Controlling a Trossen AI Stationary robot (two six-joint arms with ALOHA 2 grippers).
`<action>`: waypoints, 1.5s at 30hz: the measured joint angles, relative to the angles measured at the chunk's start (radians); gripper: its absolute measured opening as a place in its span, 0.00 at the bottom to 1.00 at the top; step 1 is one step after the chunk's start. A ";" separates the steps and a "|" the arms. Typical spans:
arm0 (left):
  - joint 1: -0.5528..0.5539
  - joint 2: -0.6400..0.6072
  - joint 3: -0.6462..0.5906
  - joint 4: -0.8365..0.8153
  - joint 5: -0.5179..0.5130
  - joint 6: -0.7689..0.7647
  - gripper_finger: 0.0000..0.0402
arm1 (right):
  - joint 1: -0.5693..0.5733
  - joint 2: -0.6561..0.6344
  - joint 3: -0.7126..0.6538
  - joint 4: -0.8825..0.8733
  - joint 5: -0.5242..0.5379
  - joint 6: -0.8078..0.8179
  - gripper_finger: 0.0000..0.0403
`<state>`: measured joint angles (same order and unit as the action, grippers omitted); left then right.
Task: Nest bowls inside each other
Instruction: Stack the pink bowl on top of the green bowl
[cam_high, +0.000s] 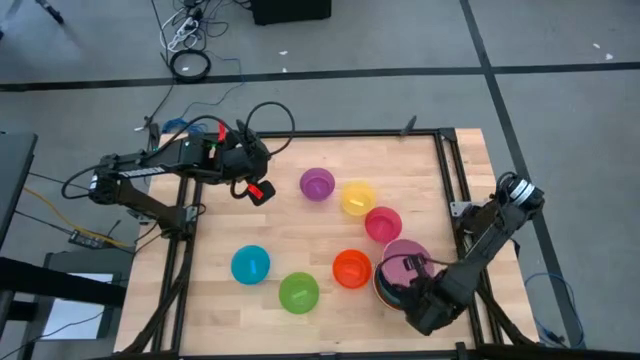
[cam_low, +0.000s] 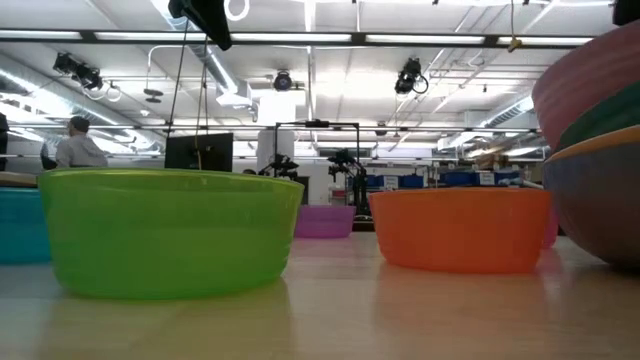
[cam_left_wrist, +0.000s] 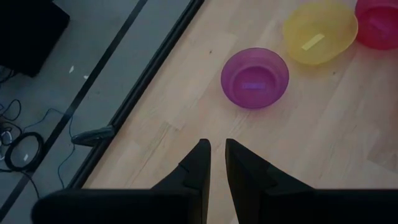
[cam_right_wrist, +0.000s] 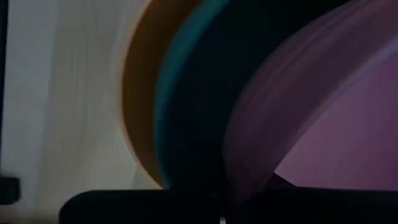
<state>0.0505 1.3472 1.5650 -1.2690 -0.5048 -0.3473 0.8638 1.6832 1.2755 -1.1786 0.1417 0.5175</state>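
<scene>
My right gripper (cam_high: 412, 285) is at the near right of the table, shut on a mauve-pink bowl (cam_high: 403, 256). That bowl sits tilted on top of a stack (cam_low: 598, 205) of an orange, a teal and a dark blue bowl. Loose on the wood stand a purple bowl (cam_high: 317, 184), a yellow one (cam_high: 357, 198), a magenta one (cam_high: 383, 224), an orange one (cam_high: 351, 268), a green one (cam_high: 298, 293) and a blue one (cam_high: 250, 265), each on its base. My left gripper (cam_left_wrist: 214, 149) hangs above the far left of the table, a narrow gap between its fingers and nothing in it. My right gripper comes from above, pointing down, at the mauve-pink bowl's rim (cam_right_wrist: 245, 168) on the side toward the table's near edge. The rim runs in between the fingers, whose tips are hidden by the gripper body. The bowl sits tilted in the stack, its far side raised (cam_low: 590, 75).
The table's dark frame rail (cam_high: 448, 190) runs along the right side, close to the stack. Bare wood lies between the blue bowl and my left gripper. Cables (cam_high: 190, 64) lie on the floor beyond the far edge. People sit in the room behind.
</scene>
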 joint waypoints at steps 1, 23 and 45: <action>0.000 0.000 0.000 0.000 0.000 0.000 0.15 | 0.013 0.002 -0.001 0.001 0.003 -0.010 0.00; 0.000 0.000 0.000 -0.001 0.000 -0.001 0.15 | 0.130 0.000 0.020 -0.063 0.027 -0.006 0.15; 0.000 0.000 0.000 0.000 -0.021 -0.001 0.14 | 0.069 -0.001 0.149 -0.105 0.115 0.147 0.38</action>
<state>0.0502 1.3476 1.5650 -1.2686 -0.5255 -0.3479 0.9325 1.6821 1.4246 -1.2835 0.2565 0.6645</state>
